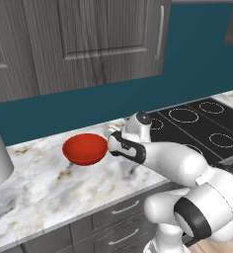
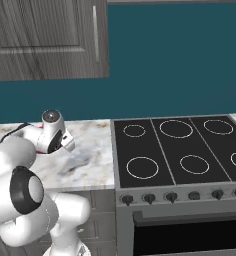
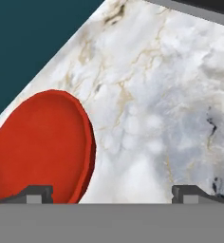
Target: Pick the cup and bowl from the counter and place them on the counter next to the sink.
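Bowl (image 3: 40, 147) is sitting on the worktop (image 3: 152, 109), offset toward one fingertip of the hand (image 3: 113, 192), which is hanging wide and empty, centred over bare marble just beside it.

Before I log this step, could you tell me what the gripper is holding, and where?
Nothing: the gripper is open and empty, poised over the counter beside the red bowl.

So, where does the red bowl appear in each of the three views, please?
Left base view: the bowl sits left of centre on the marble counter, just left of the robot's wrist.
Right base view: I cannot find it; the arm covers the counter's left part.
Hand view: lower left, beside one fingertip of the open claw.
Shared landmark: the veined marble counter.
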